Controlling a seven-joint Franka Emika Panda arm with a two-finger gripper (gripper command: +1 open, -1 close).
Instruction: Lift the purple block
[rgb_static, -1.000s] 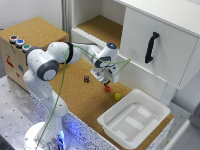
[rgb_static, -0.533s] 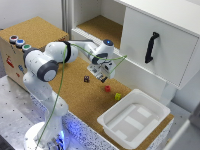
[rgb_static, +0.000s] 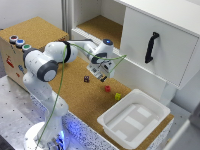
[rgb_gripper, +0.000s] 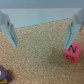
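The purple block is a tiny dark cube on the cork surface. My gripper hangs well above the cork, beside the block on the exterior view's right, not touching it. In the wrist view the gripper is open, with only bare cork between its two fingers. There the purple block shows only as a dark corner at the picture's edge, outside the fingers. A small red cube lies next to the other finger.
On the cork, the red cube and a yellow-green cube lie toward a white tray. A white cabinet with a black handle stands behind. A cork-topped box with coloured buttons sits at the exterior view's left.
The gripper has stayed in about the same place, between the purple block and the red cube. It has opened wide.
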